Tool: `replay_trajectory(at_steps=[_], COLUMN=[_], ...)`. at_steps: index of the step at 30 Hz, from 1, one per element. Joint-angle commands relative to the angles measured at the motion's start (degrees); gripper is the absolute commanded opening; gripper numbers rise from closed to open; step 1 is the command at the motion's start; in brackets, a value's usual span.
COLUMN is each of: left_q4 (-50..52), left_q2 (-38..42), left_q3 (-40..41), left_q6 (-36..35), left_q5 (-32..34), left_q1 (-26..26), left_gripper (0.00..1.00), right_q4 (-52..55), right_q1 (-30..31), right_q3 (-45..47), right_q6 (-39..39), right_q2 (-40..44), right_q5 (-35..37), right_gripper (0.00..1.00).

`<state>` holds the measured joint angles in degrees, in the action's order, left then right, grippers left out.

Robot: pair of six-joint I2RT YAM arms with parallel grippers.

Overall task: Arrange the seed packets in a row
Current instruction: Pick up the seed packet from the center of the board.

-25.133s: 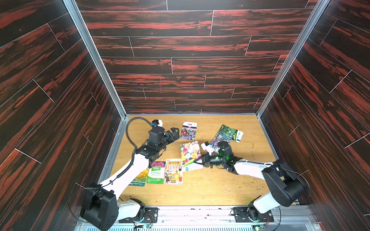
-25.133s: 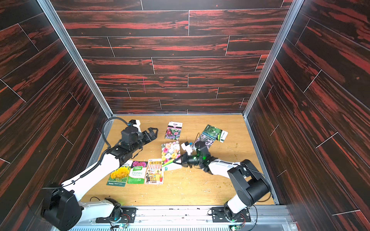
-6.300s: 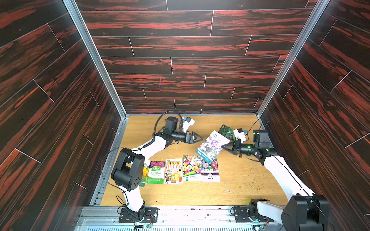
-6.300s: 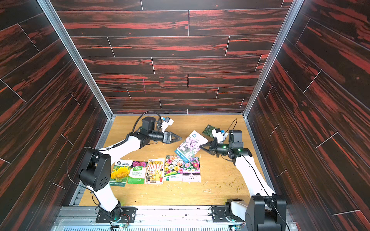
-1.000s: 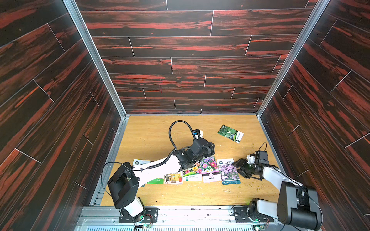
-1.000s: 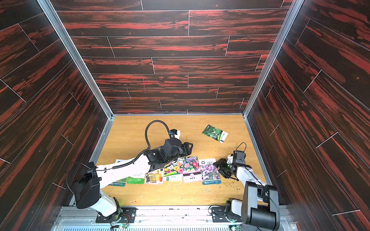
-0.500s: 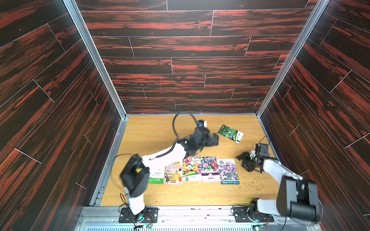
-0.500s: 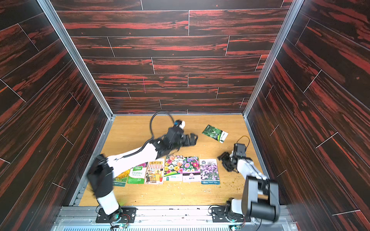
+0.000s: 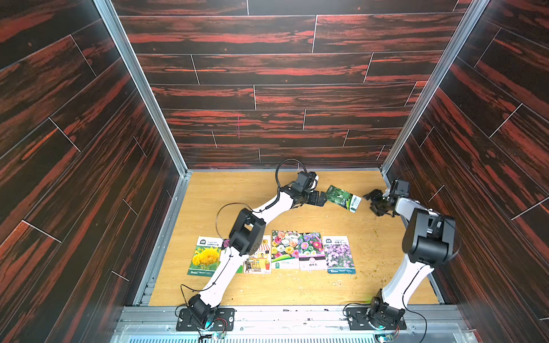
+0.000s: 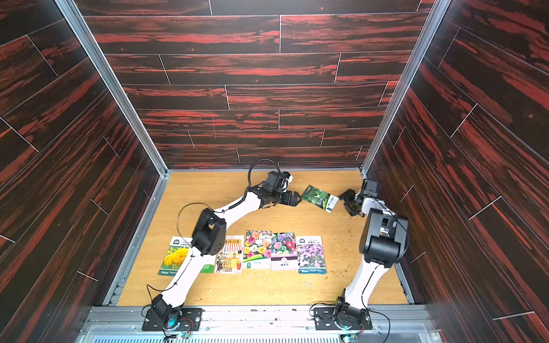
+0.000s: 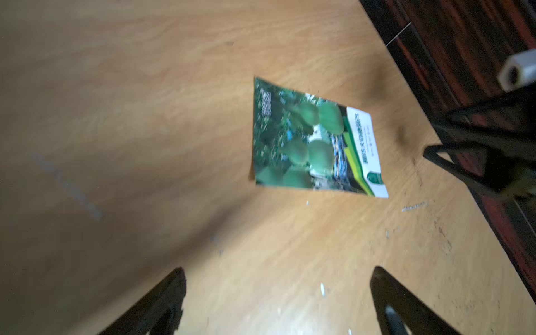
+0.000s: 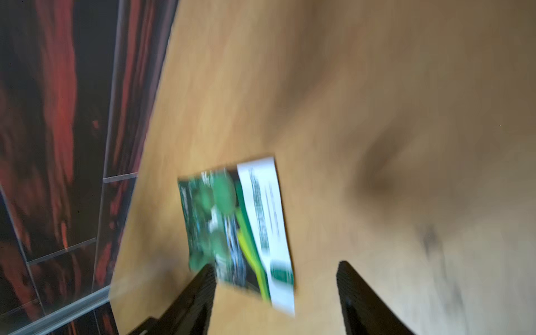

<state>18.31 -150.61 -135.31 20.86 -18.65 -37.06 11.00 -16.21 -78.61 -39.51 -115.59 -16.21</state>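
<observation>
In both top views: last green packet askew at the back of the tabletop, well apart from the front row of packets, flanked by left fingers and right fingers; left wrist: spread wide, empty, aimed at it, likely for pickup; right wrist: parted too, gripping nothing, packet just ahead.

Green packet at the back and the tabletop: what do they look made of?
Green packet: thin printed plastic film or coated paper, probably glossy; it lies flat, sharp-edged, with a faint sheen. Tabletop: light wood or wood-look laminate, matte; grain lines show and there is only soft glare.
</observation>
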Motion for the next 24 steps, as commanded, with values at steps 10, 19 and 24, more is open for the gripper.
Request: replay_trajectory(at_steps=[10, 19, 24], left_q4=[-14.9, -14.1, -8.7], left_q2=[-16.2, -17.9, -15.1], left_q3=[-17.8, -17.4, -12.9], left_q6=[16.3, 26.1, 28.5], left_q5=[-16.2, -21.9, -25.6], left_q1=[6.1, 5.9, 5.3], left_gripper=[1.0, 1.0, 0.95], right_q4=[2.5, 16.0, 20.3], right_q1=[0.7, 9.8, 13.1], right_q3=[-14.2, -18.8, -17.9], right_q6=[7.6, 12.9, 13.7], right_q2=[-18.6, -18.0, -17.1], right_q5=[-13.9, -18.5, -24.4], right_gripper=[0.71, 0.7, 0.67])
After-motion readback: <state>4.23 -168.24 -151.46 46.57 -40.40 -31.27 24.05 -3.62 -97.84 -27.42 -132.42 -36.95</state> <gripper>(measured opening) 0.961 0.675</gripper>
